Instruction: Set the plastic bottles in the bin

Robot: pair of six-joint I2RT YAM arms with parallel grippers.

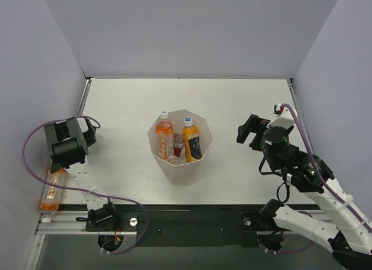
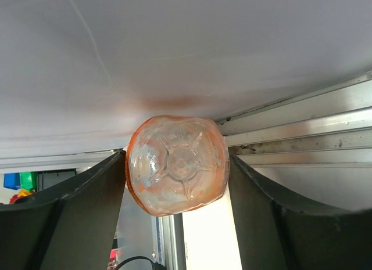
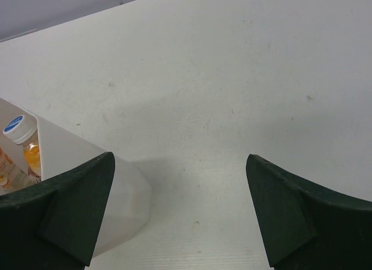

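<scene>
The white faceted bin (image 1: 181,166) stands mid-table and holds three plastic bottles: an orange one with a white cap (image 1: 164,130), an orange one with a dark blue label (image 1: 190,141), and a small red-labelled one (image 1: 177,146). Another orange bottle (image 1: 52,190) lies past the table's left near corner, on the metal rail. In the left wrist view my left gripper (image 2: 177,165) has its fingers pressed on both sides of this bottle's base (image 2: 177,172). My right gripper (image 1: 248,130) is open and empty, right of the bin, above bare table (image 3: 180,212).
The grey left wall (image 1: 35,78) is close to the left arm. Aluminium rails (image 2: 302,128) run along the table edge beside the held bottle. The bin's wall (image 3: 122,203) and a capped bottle (image 3: 16,130) show at the left of the right wrist view.
</scene>
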